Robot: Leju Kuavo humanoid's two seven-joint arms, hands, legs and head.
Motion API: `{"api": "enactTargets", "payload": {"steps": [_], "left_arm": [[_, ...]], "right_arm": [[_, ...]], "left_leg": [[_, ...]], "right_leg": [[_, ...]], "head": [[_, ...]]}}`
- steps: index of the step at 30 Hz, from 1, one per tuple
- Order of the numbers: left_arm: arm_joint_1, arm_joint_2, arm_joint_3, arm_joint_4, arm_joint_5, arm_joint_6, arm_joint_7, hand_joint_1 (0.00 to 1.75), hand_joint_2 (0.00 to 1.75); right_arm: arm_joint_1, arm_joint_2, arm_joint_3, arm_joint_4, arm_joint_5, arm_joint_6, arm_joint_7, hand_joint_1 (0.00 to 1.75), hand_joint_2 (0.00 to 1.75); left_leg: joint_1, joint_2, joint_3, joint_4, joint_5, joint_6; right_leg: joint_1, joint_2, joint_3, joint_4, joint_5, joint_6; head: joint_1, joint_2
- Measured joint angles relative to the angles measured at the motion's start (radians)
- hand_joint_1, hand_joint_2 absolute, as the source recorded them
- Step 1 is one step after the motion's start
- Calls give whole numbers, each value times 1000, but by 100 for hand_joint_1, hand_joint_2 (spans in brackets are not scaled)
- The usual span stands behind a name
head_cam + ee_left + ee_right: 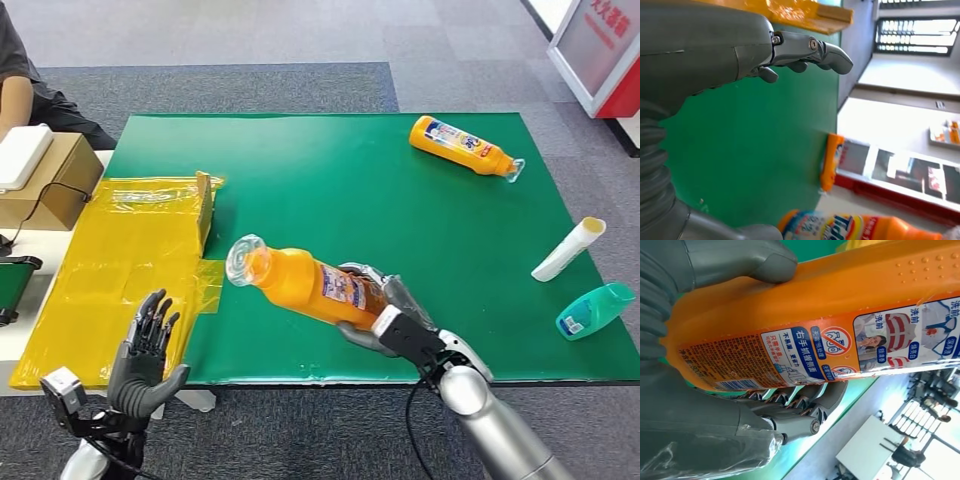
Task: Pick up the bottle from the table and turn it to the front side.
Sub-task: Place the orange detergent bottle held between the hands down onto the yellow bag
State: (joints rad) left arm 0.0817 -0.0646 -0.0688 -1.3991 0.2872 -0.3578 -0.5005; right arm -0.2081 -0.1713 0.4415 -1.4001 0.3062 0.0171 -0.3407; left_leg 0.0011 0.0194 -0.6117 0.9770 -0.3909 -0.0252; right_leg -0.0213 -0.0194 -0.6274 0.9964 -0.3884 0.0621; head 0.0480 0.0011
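Observation:
My right hand (381, 308) grips the base end of an orange bottle (309, 283) and holds it lifted above the green mat (340, 180), clear cap pointing left toward my left hand. In the right wrist view the bottle (821, 315) shows a printed label with small text and pictograms, thumb over one side and fingers (798, 407) under the other. My left hand (147, 355) is raised near the mat's front left corner, fingers spread, holding nothing. The left wrist view shows its fingers (806, 50) extended above the mat, with the held bottle (851, 227) nearby.
A second orange bottle (464, 146) lies at the mat's far right. A white tube (567, 249) and a teal bottle (595, 310) lie at the right edge. Yellow plastic-wrapped sheets (121, 260) and a cardboard box (53, 175) sit left. A person (15, 80) sits at far left.

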Motion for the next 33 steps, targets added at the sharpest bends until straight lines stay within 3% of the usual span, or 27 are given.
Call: {"api": "enactTargets", "payload": {"steps": [5,13,24,33], "left_arm": [[-32,15,-36,-19,37,-66,23,0,175],[-49,38,-85,-37,44,-110,34,0,175],[-53,53,-112,-49,46,-112,36,0,175],[-60,48,-129,-58,82,-103,61,0,175]], "right_arm": [[-2,56,26,60,21,-13,-26,175,175],[-19,95,51,125,66,-46,-27,175,175],[-35,117,70,187,88,-63,-27,175,175],[-39,142,119,236,182,-113,-27,175,175]], "left_leg": [[0,0,0,0,1,0],[0,0,0,0,0,0],[0,0,0,0,0,0],[0,0,0,0,0,0]], "right_leg": [[0,0,0,0,1,0],[0,0,0,0,0,1],[0,0,0,0,0,0],[0,0,0,0,0,0]], "head": [[0,0],[0,0],[0,0],[0,0]]}}
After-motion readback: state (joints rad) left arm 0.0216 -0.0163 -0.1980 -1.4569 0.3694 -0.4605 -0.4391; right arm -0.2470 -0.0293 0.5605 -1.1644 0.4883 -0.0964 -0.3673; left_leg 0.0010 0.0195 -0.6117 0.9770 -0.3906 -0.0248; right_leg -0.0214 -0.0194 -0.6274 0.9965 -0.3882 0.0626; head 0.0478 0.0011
